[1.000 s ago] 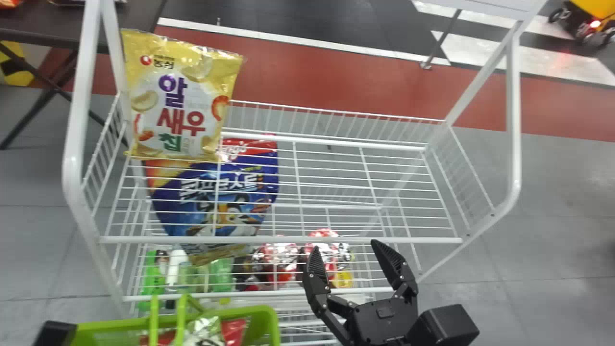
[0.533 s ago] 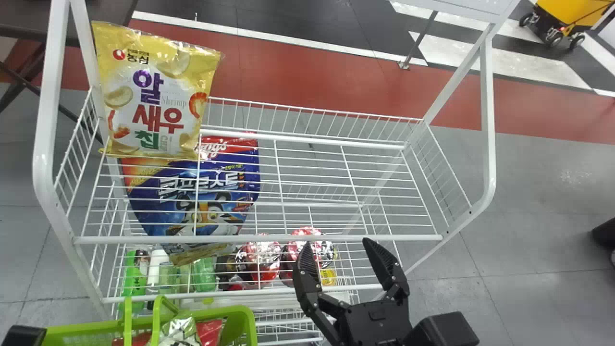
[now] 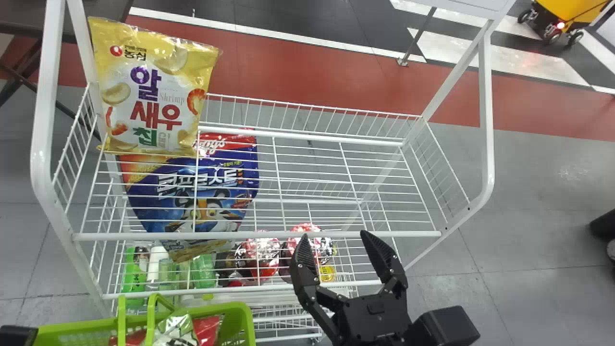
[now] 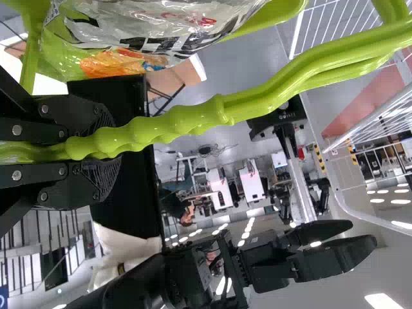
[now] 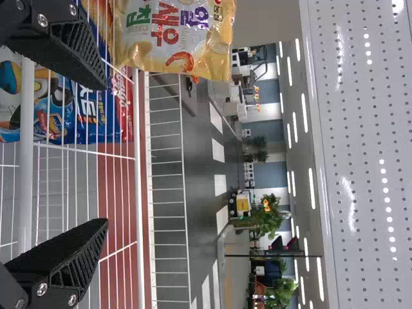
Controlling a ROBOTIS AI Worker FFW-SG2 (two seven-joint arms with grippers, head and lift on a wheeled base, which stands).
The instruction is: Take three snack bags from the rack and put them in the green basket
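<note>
R gripper (image 3: 335, 234): fingers wide open, nothing btwn them; tips by upper shelf's front edge, right of its middle. Contact w/ rail: can't tell.
L gripper (image 3: 18, 335): low left in head view; fingers closed on handle (image 4: 193, 120) of basket, lumpy lt-green plastic.
Green basket (image 3: 246, 319): plastic, slatted wall, in front of rack's front L corner, handle up.
In basket: silver/green/white crinkly bag (image 3: 174, 329) w/ red bag (image 3: 207, 329) right beside it; left wrist view also has small orange pkt (image 4: 116, 63) in there.
Rack (image 3: 269, 236): white wire, tiered, tubular frame; white perforated panel (image 5: 367, 161) on it, seen in right wrist view.
Yellow/white snack bag (image 3: 149, 91): shrimp + chip pics, upright on upper shelf, back L corner, nr L end; well apart from R fingers.
Blue/red pouch (image 3: 206, 187): tiger pic, big, tier below, L part, seen thru upper wires.
Red/white shiny packs (image 3: 262, 254): two, side by side, lower tier nr front edge, just right of middle of the goods there; R fingers overlap one in head view.
Green bottles (image 3: 202, 271): lower tier, front L, w/ white bottle (image 3: 156, 264) and bright-green pkg (image 3: 134, 274) beside them.
Dark table (image 3: 29, 17): behind rack's back L corner.
Yellow cart (image 3: 571, 10): wheeled, on floor, far back R.
</note>
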